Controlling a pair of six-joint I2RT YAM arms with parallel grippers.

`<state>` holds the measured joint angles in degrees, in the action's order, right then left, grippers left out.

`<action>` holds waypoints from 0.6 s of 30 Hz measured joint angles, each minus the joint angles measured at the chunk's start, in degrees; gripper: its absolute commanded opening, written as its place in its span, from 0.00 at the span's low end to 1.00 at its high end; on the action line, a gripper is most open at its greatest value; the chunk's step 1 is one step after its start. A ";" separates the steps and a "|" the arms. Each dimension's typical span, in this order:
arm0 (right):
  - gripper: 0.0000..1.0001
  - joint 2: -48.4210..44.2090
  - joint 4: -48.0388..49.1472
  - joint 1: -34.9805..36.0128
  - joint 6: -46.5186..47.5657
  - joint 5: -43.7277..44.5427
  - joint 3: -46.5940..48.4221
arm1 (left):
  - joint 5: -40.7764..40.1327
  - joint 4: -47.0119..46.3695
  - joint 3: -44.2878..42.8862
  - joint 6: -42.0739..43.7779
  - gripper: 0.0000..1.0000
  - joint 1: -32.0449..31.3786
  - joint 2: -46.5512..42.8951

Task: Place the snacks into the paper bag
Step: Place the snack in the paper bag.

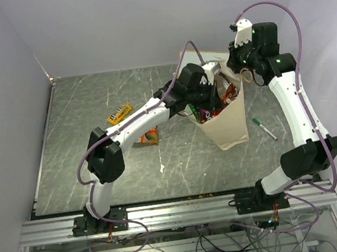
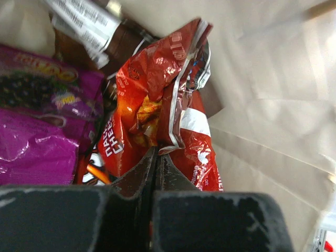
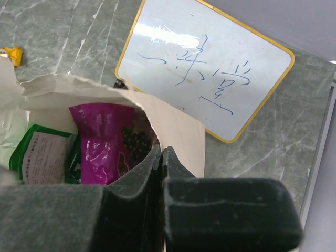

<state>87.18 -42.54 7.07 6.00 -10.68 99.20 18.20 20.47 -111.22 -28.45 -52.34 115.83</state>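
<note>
Inside the paper bag (image 1: 228, 127), the left pincer (image 2: 158, 151) is closed tight, its tips against a fold of a red packet (image 2: 157, 89). Whether it nips the film cannot be told. The right pincer (image 3: 161, 150) is clamped flat on the bag's rim, propping the mouth open.

The red packet stands wedged beside a purple packet (image 2: 37, 121) and a green-and-white packet (image 3: 42, 157). A yellow packet (image 1: 119, 113) and an orange packet (image 1: 148, 137) lie on the tabletop (image 1: 73, 107), left of the bag, the orange one just under the left arm.

The risks look plain. Glossy, crinkled film is slippery and springy, so the red packet could ride up with the pincer on the way out, or snag and spill over the rim. The bag is thin, creased cream paper with soft walls. A tug at the pinched rim could tear it or tip the whole bag, since nothing else in view steadies it. The left arm could also sweep the orange packet aside.

A yellow-framed whiteboard (image 3: 210, 68) lies behind the bag, and a pen (image 1: 264, 128) to its right.
</note>
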 measured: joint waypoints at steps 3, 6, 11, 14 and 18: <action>0.00 0.04 -0.37 0.00 0.07 0.00 0.55 | 0.55 1.22 2.82 0.57 0.07 -0.02 0.09; 0.00 0.17 -0.76 0.02 0.09 0.02 0.87 | 2.75 2.05 3.13 1.18 0.11 -0.02 0.44; 0.00 0.42 -0.92 0.02 0.24 0.42 0.98 | 7.26 2.73 1.29 3.19 0.28 0.00 1.51; 0.00 0.52 -1.05 0.00 0.31 0.68 0.98 | 9.33 3.08 -0.35 4.68 0.40 0.00 2.03; 0.00 0.68 -1.07 0.00 0.44 0.63 0.98 | 10.95 3.48 -3.52 6.49 0.55 0.04 2.05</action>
<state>87.85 -43.62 7.07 6.44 -10.04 100.18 29.15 23.94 -114.74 -21.96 -52.29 117.89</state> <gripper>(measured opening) 0.013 0.457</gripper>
